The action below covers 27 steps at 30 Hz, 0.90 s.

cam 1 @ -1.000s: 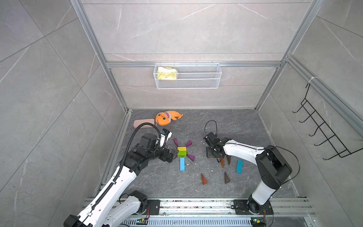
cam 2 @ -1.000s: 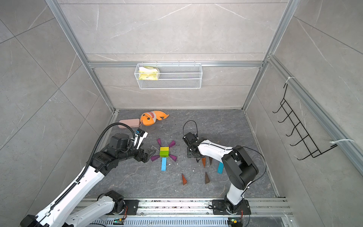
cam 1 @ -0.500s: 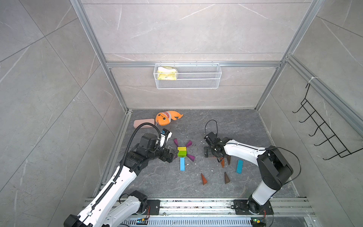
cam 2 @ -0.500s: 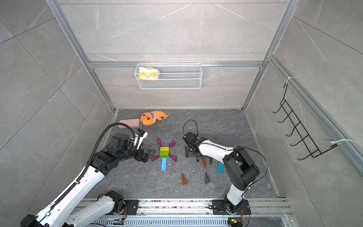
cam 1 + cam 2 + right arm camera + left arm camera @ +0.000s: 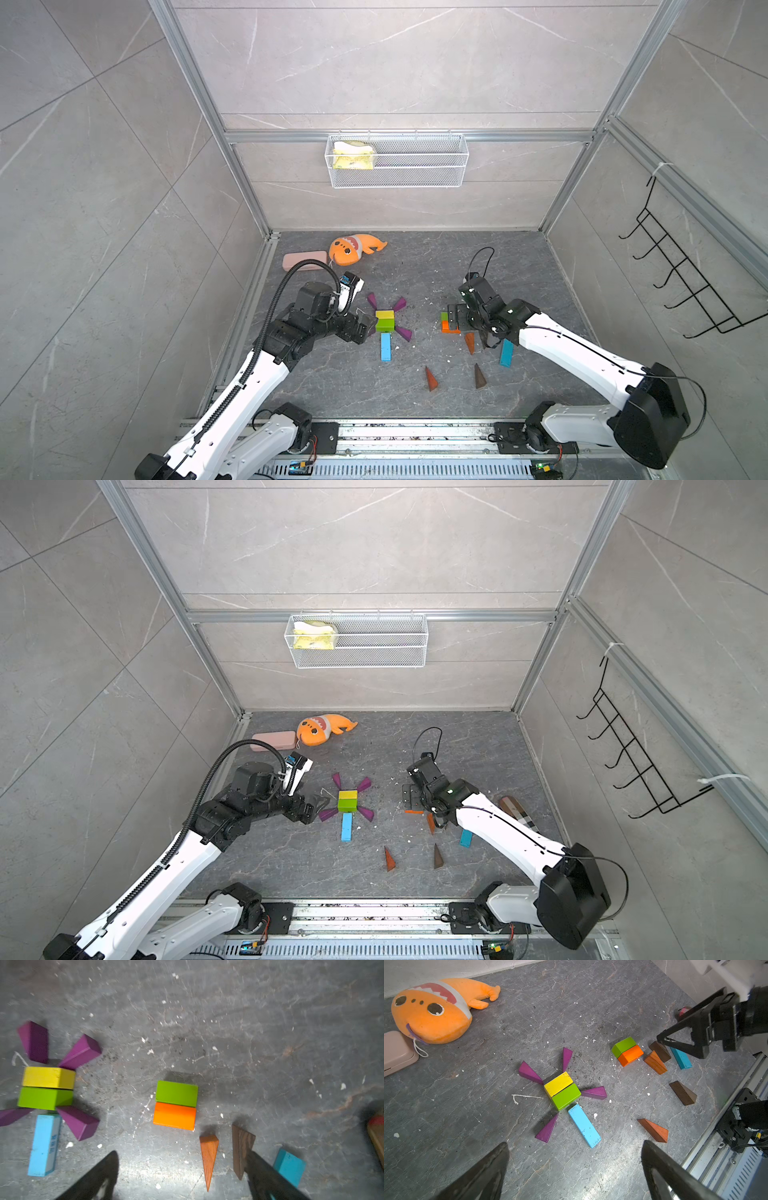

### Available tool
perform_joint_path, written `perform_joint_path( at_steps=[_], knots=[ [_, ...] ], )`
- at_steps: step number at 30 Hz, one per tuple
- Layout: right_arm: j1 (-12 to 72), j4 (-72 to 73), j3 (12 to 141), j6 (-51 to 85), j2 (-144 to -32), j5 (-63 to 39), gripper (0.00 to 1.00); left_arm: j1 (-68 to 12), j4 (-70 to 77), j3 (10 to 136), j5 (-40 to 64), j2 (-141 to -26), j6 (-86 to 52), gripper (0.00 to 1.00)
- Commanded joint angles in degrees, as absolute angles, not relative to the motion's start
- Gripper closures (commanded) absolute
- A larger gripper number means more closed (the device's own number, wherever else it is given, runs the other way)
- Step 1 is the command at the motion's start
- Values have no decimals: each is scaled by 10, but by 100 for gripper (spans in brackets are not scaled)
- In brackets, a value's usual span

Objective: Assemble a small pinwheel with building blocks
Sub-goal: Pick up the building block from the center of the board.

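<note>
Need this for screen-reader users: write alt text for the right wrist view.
A green brick and an orange brick lie touching on a grey floor, framed by the open right gripper. Nearby is a pinwheel of yellow and green bricks, four purple wedges and a light-blue bar; an orange wedge, a brown wedge and a darker blue bar lie loose.

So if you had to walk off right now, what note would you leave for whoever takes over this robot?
Left fingers: open, empty, beside the pinwheel.
Right fingers: open, empty, by the loose wedges.
Done: pinwheel laid flat, four purple wedges around a yellow-green hub, blue stem off the green side. A green brick and orange brick sit together, apparently a second hub.
Left: probably set the loose wedges, two orange and two brown, and the spare bar around that pair.
</note>
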State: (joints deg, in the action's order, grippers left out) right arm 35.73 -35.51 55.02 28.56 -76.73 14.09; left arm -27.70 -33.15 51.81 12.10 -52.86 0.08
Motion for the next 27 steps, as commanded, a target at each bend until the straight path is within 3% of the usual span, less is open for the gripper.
perform_joint_path(
  at_steps=[1, 2, 5, 14, 27],
  knots=[
    [356, -408, 526, 339, -790, 145, 30, -274, -330, 519, 124, -522, 16, 0],
    [356, -402, 515, 354, -787, 148, 37, -274, -330, 519, 125, -521, 16, 0],
    [355, -406, 495, 373, -774, 148, 40, -274, -330, 519, 126, -519, 15, 0],
    [349, -416, 469, 394, -766, 151, 38, -274, -330, 519, 144, -527, 18, 1],
    [343, -387, 462, 382, -775, 119, 39, -281, -338, 521, 332, -580, 33, 0]
  ],
)
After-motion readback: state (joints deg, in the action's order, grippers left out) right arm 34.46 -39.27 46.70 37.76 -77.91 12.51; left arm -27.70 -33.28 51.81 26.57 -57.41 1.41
